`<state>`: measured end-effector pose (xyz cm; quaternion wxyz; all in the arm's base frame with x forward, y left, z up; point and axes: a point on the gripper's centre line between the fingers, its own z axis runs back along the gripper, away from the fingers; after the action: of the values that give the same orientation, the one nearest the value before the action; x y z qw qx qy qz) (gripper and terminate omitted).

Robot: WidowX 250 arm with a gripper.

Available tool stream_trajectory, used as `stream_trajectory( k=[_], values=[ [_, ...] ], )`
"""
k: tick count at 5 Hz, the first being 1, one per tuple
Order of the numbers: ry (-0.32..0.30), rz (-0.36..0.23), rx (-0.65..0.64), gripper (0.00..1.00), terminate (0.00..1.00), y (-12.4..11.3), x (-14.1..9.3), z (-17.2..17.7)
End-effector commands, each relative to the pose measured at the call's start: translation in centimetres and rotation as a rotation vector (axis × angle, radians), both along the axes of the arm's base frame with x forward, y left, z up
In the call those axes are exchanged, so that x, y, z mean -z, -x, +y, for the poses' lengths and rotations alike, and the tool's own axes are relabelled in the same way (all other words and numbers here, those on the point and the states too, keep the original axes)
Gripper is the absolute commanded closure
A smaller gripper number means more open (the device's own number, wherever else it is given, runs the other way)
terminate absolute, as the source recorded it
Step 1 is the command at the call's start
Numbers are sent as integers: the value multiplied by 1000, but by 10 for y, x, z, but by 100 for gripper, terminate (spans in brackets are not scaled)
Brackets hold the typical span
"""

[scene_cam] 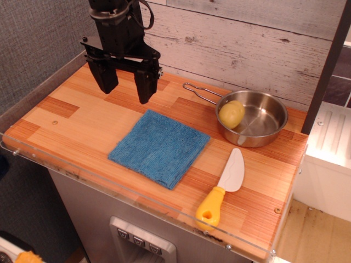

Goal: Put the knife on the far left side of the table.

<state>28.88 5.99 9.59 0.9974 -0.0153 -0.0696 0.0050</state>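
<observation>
The knife (224,188) lies flat on the table (71,118) near its front right edge, white blade pointing toward the back and yellow-orange handle toward the front rim. My gripper (125,86) hangs above the back left part of the table, far from the knife. Its two black fingers (106,76) stand well apart, open and empty.
A blue cloth (159,146) lies folded in the middle of the table. A steel pan (258,118) with a long wire handle stands at the back right, holding a yellow round object (231,113). A clear acrylic rim (131,192) runs along the front edge. A white unit (332,153) stands to the right.
</observation>
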Motion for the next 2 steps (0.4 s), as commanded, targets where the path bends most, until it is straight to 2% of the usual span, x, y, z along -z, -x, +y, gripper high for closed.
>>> stream_trajectory(
  k=[1,2],
  values=[
    [0,0,0,0,0,0,0,0],
    [20,7,29,0,0,3,7,-22]
  ],
)
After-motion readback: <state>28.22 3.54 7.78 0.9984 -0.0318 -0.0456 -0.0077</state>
